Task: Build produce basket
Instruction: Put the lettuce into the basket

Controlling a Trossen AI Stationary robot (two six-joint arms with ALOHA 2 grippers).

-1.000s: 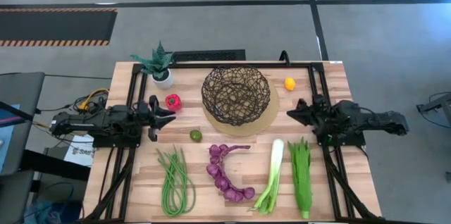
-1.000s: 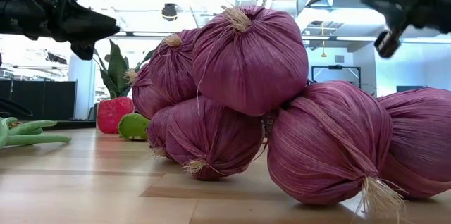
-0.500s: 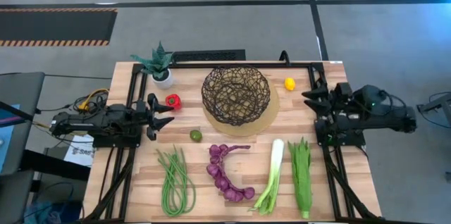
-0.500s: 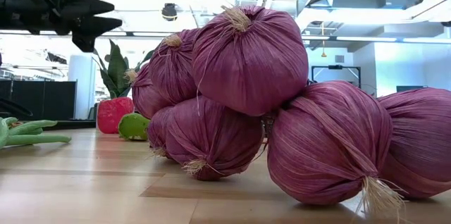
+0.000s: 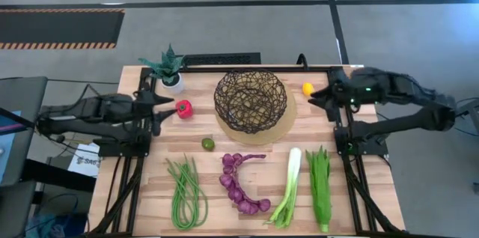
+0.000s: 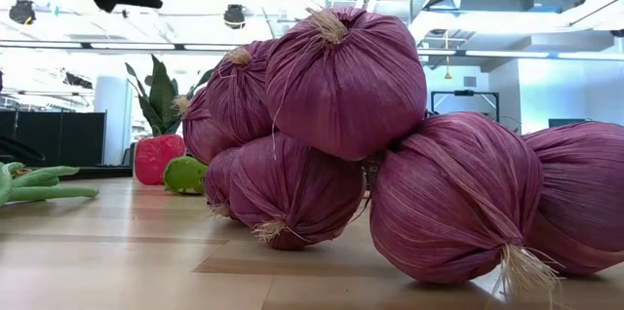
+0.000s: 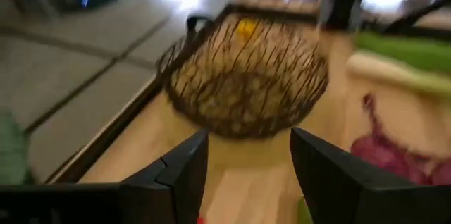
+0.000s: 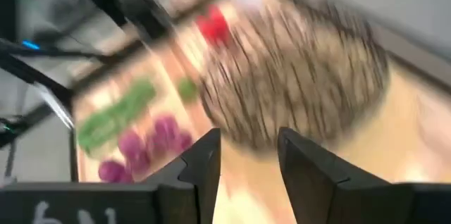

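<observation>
Basket [image 5: 250, 101]: dark brown open wire weave, on tan round mat [image 5: 287, 122]. Bench [image 5: 153, 193]: pale wood planks, black frame. Red pepper [image 5: 183, 108]. Yellow lemon [image 5: 307, 88]. Green lime [image 5: 208, 144]. Purple onion string [image 5: 239, 182], papery streaked skins. Green beans [image 5: 185, 191]. White-green leek [image 5: 288, 185]. Green leafy stalks [image 5: 320, 187].

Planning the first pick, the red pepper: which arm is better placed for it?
Left, probably. Its open tool sits just beside the red pepper, while the right tool is across the basket, beside the lemon.
</observation>
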